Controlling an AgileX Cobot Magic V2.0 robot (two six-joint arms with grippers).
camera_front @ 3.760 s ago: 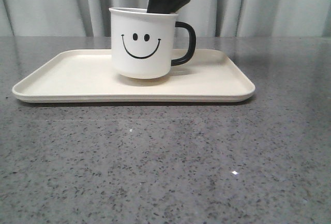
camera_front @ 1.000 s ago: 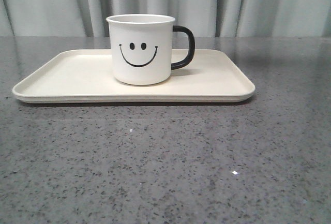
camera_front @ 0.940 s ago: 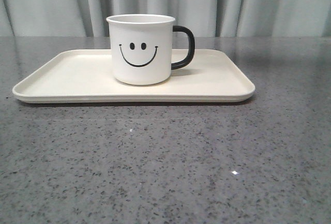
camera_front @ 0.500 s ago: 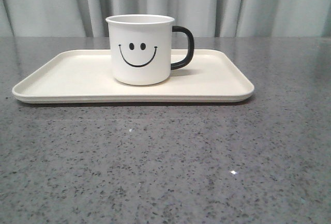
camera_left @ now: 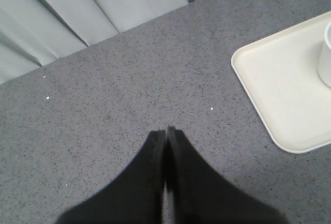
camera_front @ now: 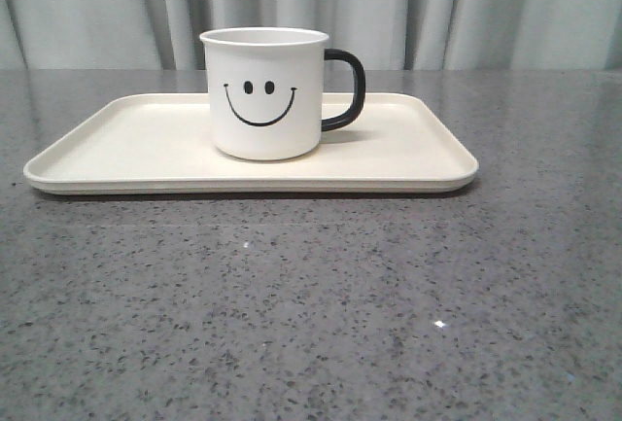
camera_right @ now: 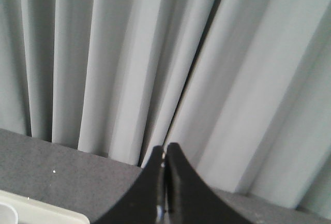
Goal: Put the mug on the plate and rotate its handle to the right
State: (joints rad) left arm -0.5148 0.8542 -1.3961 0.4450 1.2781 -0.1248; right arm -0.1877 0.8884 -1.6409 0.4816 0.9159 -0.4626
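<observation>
The white mug (camera_front: 264, 90) with the black smiley face stands upright on the cream plate (camera_front: 117, 154). Its black handle (camera_front: 345, 90) points to the right. No gripper shows in the front view. In the left wrist view my left gripper (camera_left: 165, 131) is shut and empty above bare table, apart from the plate's corner (camera_left: 279, 79) and a sliver of the mug (camera_left: 326, 61). In the right wrist view my right gripper (camera_right: 165, 147) is shut and empty, raised and facing the curtain, with a plate corner (camera_right: 36, 211) below it.
The grey speckled table (camera_front: 311, 304) spreads in front of the plate. A pale pleated curtain (camera_front: 437, 3) hangs behind the table.
At 3.8 s ago a black gripper reached into the mug, which hung tilted just above the plate. Now the mug rests on the plate and the gripper has left the front view.
</observation>
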